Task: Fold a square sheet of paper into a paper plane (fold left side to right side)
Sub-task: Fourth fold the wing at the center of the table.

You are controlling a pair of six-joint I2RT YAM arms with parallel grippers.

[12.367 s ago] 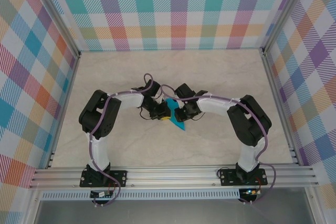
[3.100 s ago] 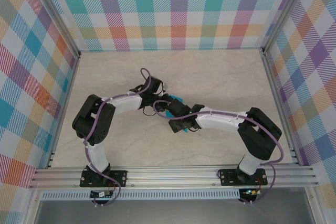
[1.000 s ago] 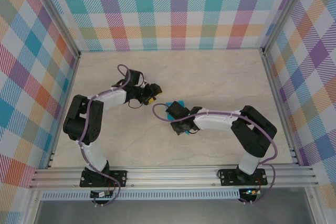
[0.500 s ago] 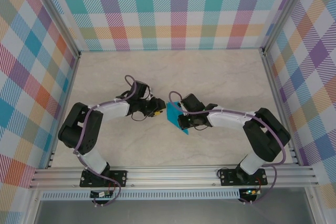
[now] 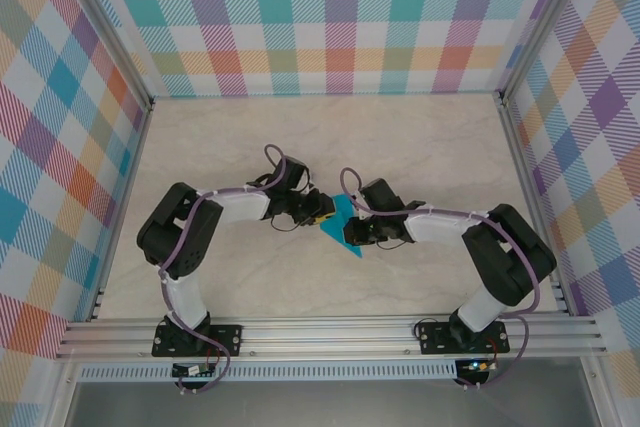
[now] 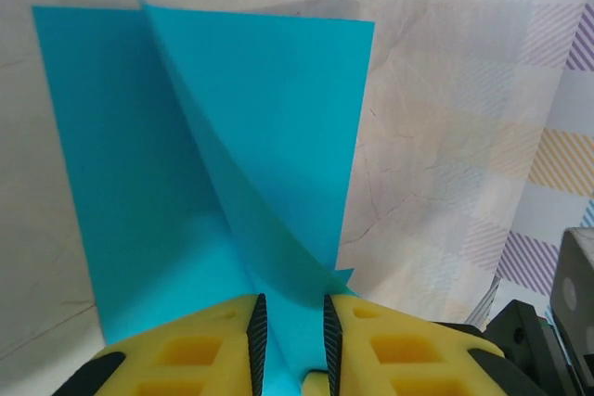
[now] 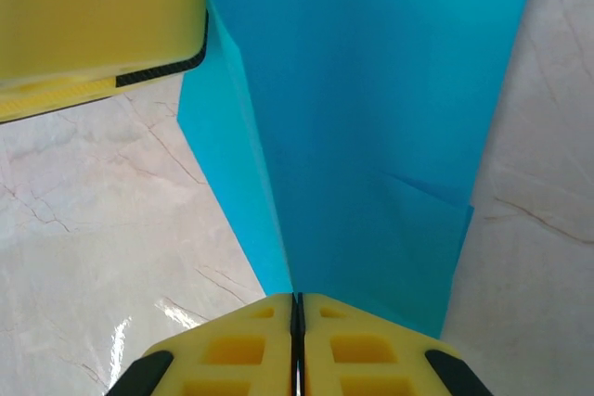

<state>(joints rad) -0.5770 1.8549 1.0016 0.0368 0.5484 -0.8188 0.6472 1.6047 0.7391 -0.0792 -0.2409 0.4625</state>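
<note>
Two grippers on one teal-blue paper sheet (image 5: 340,223), mid-table on the beige marbled tabletop (image 5: 420,147), between your arms. From the top camera the sheet is creased into a small layered wedge, lying slanted, sharp tip pointing near-right.

From the left wrist, one flap of the sheet (image 6: 232,136) stands up off the lower layer in a curve, its crease running down between the fingers. From the right wrist the sheet (image 7: 371,90) is smooth, with a small stepped corner low on its right edge.

Your right gripper (image 7: 297,308) is clamped tight on the sheet's edge, pads together. Your left gripper (image 6: 291,340) has its jaws a narrow slot apart, the raised crease sitting between the pads (image 6: 257,331), which don't look pressed onto it
</note>
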